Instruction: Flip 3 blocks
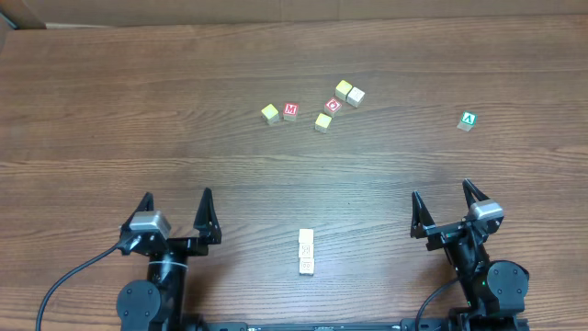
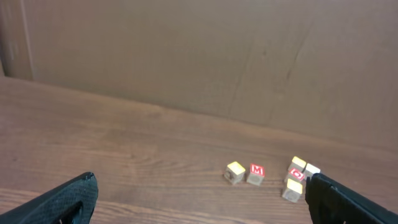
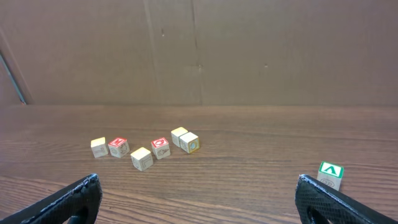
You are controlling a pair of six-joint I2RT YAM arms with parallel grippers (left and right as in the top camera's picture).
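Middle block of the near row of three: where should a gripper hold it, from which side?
Probably from above, pinch the middle block by its left and right faces; neighbouring blocks sit against its near and far faces, leaving only those free.

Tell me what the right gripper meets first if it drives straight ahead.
Nothing close: the right gripper faces bare table, then probably the brown wall behind it; depth unclear.

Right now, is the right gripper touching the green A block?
Apart. Overhead shows bare table between the right gripper and the green A block.
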